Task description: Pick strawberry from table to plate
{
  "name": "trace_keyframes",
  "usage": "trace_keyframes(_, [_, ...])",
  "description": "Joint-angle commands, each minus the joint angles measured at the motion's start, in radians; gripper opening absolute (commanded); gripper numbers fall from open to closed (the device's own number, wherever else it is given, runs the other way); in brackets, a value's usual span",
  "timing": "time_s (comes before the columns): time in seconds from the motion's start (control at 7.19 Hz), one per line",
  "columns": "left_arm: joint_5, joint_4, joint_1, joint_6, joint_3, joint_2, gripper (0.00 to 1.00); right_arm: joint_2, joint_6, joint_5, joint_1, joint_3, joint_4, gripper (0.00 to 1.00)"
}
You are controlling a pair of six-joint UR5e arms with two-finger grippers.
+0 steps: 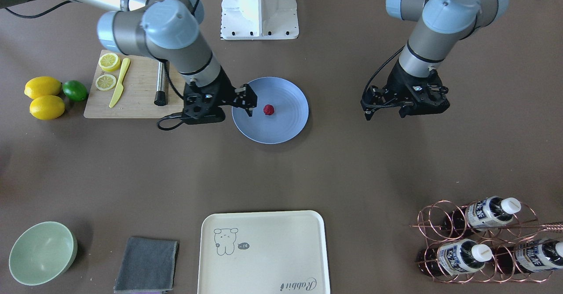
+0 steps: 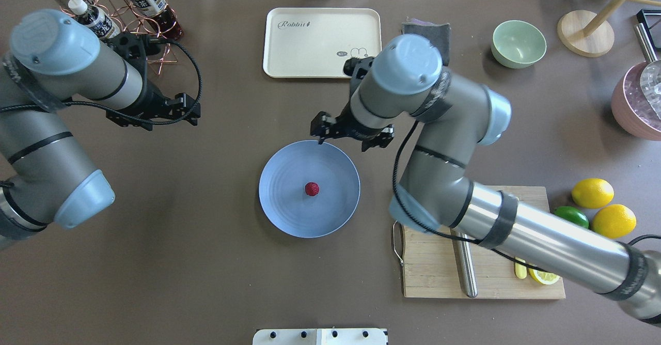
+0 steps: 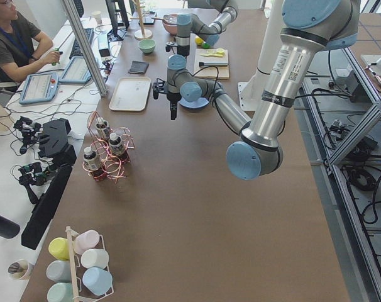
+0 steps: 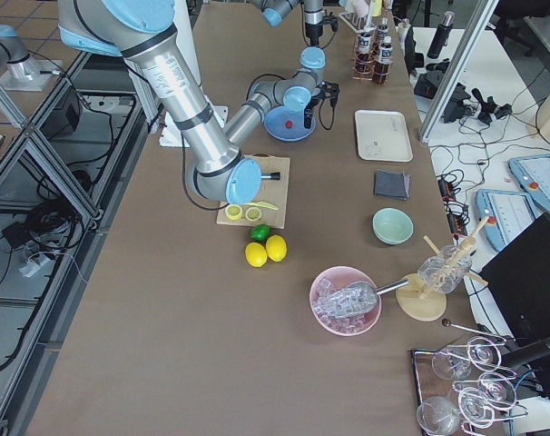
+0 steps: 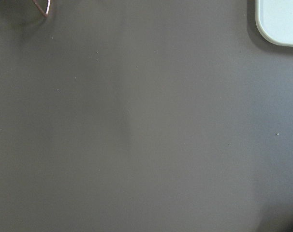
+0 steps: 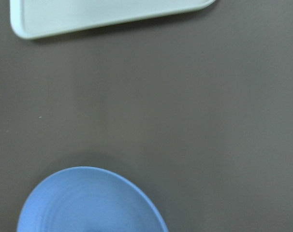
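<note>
Reference view: overhead exterior, read from its left edge to its right.

1. A copper wire rack holding capped bottles stands at the far left corner of the bench.
2. The left pincer hangs just beside the rack, over bare bench. Its two fingers stand wide apart with nothing between them. The left wrist view shows only bench surface and one corner of the tray.
3. The cream tray with a bear print lies at the far centre.
4. The pale blue plate lies at mid-bench, nearer the robot than the tray and apart from it.
5. The strawberry rests on the plate, close to its centre, touching neither pincer.
6. The right pincer hangs over the plate's rim on the tray side. Its fingers are spread and hold nothing. The right wrist view shows the plate's rim below and the tray's edge above, with bare bench between.
7. A grey cloth lies right of the tray, partly hidden by the right arm.
8. A pale green bowl stands right of the cloth.
9. A wooden cutting board lies near the robot, under the right arm, carrying a metal rod and a lemon slice.
10. Two lemons and a green lime lie touching, just right of the board.
</note>
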Motion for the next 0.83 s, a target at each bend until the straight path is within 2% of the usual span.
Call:
trace_keyframes(0.0, [-0.064, 0.054, -0.119, 0.192, -0.047, 0.076, 0.97, -0.223, -0.324, 0.176, 0.234, 0.160, -0.100, 1.00])
trace_keyframes(0.14, [-0.102, 0.054, -0.193, 0.319, -0.045, 0.130, 0.97, -0.280, -0.475, 0.218, 0.320, 0.163, -0.125, 1.00])
trace_keyframes(0.42, [-0.165, 0.056, -0.331, 0.566, -0.025, 0.216, 0.97, -0.450, -0.843, 0.240, 0.486, 0.148, -0.159, 1.00])
trace_keyframes(0.56, [-0.190, 0.056, -0.379, 0.637, -0.016, 0.244, 0.97, -0.484, -1.097, 0.240, 0.594, 0.146, -0.302, 1.00])
trace_keyframes(0.7, [-0.237, 0.057, -0.449, 0.750, 0.004, 0.271, 0.97, -0.492, -1.398, 0.226, 0.719, 0.105, -0.455, 1.00])
